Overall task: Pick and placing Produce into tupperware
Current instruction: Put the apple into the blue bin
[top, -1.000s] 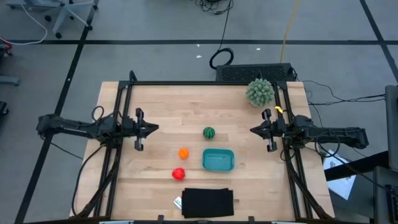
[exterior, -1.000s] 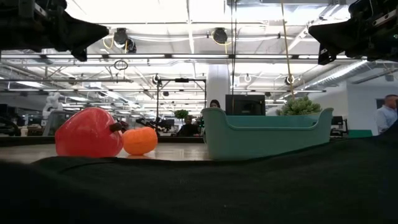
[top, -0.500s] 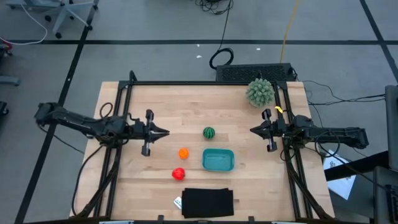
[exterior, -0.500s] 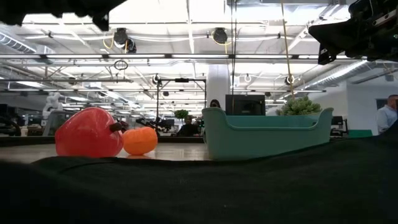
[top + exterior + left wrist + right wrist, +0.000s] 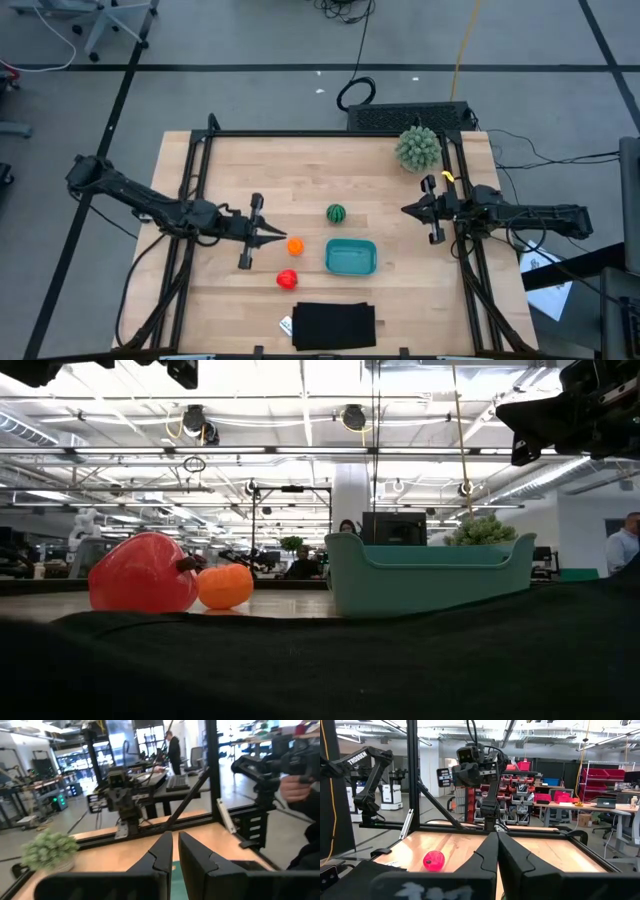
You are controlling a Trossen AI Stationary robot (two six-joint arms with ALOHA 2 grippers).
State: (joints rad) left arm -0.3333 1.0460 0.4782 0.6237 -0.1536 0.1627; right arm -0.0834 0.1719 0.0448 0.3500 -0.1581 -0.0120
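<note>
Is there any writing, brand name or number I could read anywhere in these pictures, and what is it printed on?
"TROSSEN": white letters on a separate arm beyond the table, seen in the right wrist view.
White tag beside the black flat rectangle: too small to read.
Paper on the floor by the table's right side: too small to read.
Nothing readable on the produce or the tupperware.

One camera looks straight down on the whole table; another sits at tabletop level near its front edge; both share the container
</note>
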